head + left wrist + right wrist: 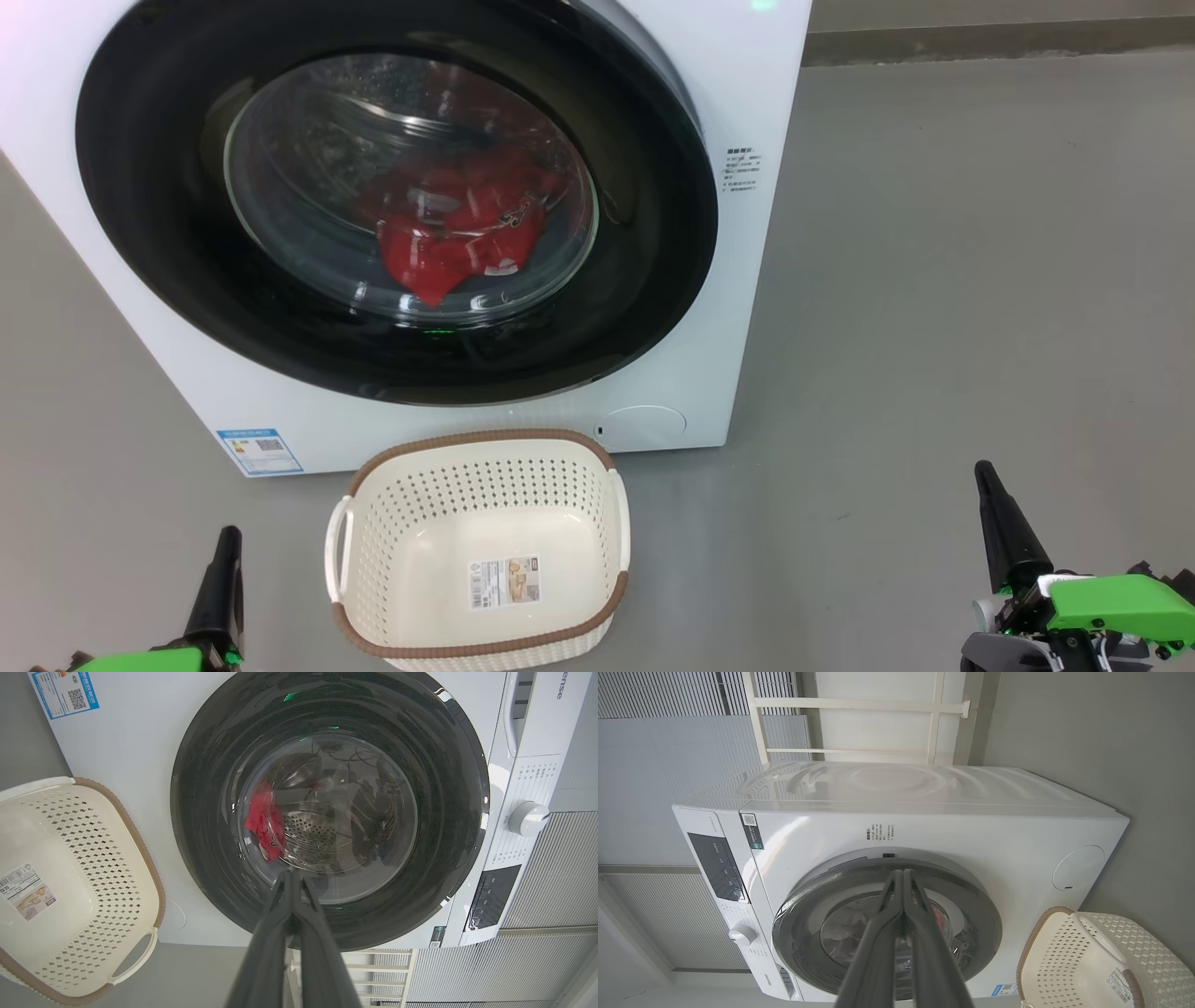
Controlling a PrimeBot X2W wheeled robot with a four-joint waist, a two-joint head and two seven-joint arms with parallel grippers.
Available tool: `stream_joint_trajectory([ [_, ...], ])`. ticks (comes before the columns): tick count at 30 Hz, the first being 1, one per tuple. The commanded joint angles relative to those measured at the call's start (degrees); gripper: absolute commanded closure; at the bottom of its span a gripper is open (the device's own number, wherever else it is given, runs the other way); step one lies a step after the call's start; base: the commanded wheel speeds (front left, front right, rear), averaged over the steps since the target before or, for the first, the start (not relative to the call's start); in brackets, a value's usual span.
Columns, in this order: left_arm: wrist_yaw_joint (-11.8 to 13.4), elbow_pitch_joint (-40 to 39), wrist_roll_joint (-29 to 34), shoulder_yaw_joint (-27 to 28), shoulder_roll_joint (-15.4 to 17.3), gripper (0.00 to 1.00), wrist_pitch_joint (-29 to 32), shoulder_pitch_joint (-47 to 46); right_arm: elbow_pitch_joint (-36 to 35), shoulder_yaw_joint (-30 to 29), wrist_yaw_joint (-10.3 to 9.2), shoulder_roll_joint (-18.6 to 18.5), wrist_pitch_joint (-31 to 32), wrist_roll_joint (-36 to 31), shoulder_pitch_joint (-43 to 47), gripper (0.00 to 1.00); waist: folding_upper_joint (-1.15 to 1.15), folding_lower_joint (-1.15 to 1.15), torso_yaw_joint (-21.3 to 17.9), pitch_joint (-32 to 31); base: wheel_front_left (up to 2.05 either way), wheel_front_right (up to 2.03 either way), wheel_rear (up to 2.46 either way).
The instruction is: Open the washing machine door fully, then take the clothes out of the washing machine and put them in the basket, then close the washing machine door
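Our left tool (227,539) and right tool (986,481) are pinched together, empty. Ahead, the glossy black-rimmed round glass door (177,243) covers the bright red clothes (448,238); swinging it, we could knock the cream perforated basket (481,437) between them.

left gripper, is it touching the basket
Apart. The head view shows a strip of grey floor between the left gripper and the basket.
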Motion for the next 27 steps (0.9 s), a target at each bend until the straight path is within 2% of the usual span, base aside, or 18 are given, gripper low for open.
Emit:
stream_joint_trajectory([
  [1, -0.66, -1.15, 0.03, 1.79, 0.89, 1.00, 0.15, -2.20, -1.74, 1.33, -0.04, -0.17, 0.42, 0.25, -0.47, 1.00, 0.00, 0.00, 0.00, 0.00, 0.00, 0.00, 0.00],
  [18, -0.66, -1.15, 0.03, 1.79, 0.89, 1.00, 0.15, -2.20, -1.74, 1.33, -0.04, -0.17, 0.42, 0.25, -0.47, 1.00, 0.00, 0.00, 0.00, 0.00, 0.00, 0.00, 0.00],
  [19, 0.00, 0.04, 0.00, -0.01, -0.01, 0.00, 0.00, 0.01, 0.04, 0.00, 0.00, 0.01, 0.00, 0.00, 0.00, 0.00, 0.00, 0.00, 0.00, 0.00, 0.00, 0.00, 0.00],
  [24, 0.02, 1.29, 0.03, -0.33, -0.52, 0.00, -0.40, 0.84, 1.54, 0.25, 0.00, 0.23, -0.28, 0.11, 0.34, 0.00, 0.00, 0.01, 0.01, 0.02, 0.00, 0.00, 0.00],
  [27, 0.00, 0.96, 0.10, -0.52, -0.49, 0.00, -0.92, 0.82, 1.38, 0.62, 0.00, 0.22, -0.77, 0.26, 0.16, 0.00, 0.00, 0.10, 0.02, -0.06, 0.00, 0.00, 0.00],
])
